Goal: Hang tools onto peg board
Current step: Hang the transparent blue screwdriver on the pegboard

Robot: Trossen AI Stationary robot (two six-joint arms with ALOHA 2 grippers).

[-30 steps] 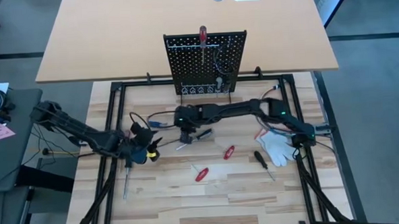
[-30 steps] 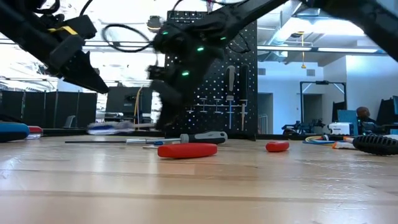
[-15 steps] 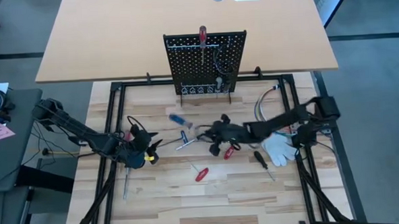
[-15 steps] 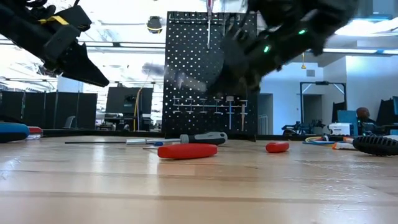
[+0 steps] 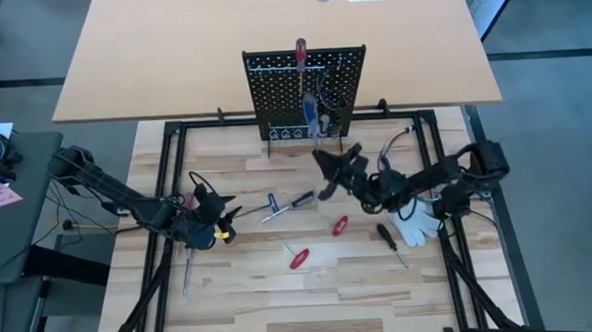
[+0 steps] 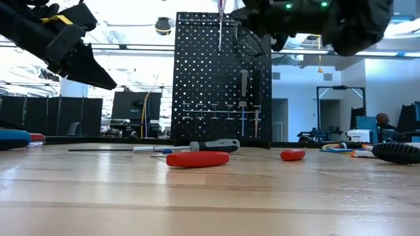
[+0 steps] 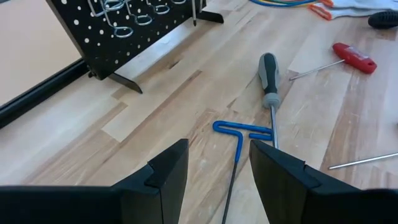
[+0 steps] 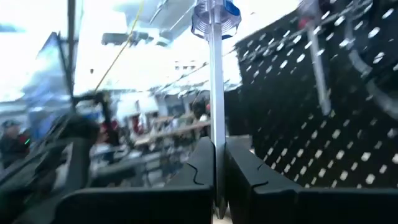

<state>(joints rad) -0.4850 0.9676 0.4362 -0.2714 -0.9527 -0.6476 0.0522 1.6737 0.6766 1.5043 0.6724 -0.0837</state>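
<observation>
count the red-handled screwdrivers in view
4: one red-handled screwdriver hangs at the top of the peg board; a second screwdriver lies on the table right of centre; a third screwdriver lies nearer the front edge; a fourth shows in part by the left arm. More may hide under the arms.

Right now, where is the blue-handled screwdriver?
The right gripper holds the blue-handled screwdriver by its shaft, up against the peg board below the red screwdriver.
</observation>
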